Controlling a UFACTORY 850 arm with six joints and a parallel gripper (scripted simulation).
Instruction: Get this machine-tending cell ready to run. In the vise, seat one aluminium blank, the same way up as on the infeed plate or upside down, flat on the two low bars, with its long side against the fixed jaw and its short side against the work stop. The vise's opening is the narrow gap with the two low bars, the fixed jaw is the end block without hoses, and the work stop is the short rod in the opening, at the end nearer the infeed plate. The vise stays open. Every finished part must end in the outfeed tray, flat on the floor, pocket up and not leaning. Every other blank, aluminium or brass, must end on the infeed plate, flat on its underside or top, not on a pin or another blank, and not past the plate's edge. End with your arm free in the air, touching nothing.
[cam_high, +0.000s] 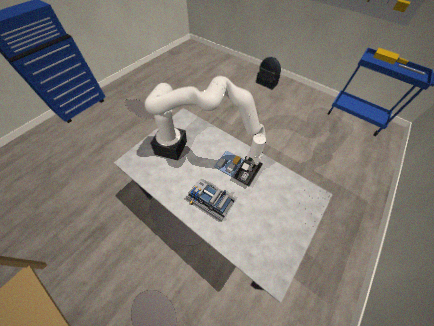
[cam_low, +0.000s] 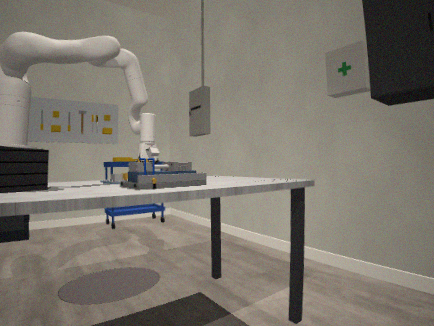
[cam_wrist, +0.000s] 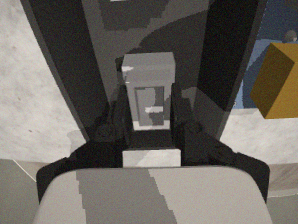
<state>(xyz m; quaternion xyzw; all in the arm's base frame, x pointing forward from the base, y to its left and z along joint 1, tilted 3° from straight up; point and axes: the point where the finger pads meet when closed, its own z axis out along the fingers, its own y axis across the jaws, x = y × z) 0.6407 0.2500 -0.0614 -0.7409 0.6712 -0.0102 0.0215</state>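
Note:
My gripper (cam_wrist: 150, 97) is shut on a grey finished part (cam_wrist: 148, 90) with a pocket in its top face. It holds the part over the floor of the dark outfeed tray (cam_wrist: 87, 43); I cannot tell whether the part touches the floor. A brass blank (cam_wrist: 278, 79) sits on the blue infeed plate (cam_wrist: 266, 36) to the right of the tray in the wrist view. In the overhead view the gripper (cam_high: 249, 161) is down at the tray, next to the infeed plate (cam_high: 227, 162). The vise (cam_high: 211, 198) stands nearer the table's front.
The arm's base (cam_high: 169, 144) stands at the table's far left corner. The tray's side walls rise close on both sides of the fingers. A blue cart (cam_high: 382, 85) and a blue tool cabinet (cam_high: 47, 57) stand on the floor away from the table.

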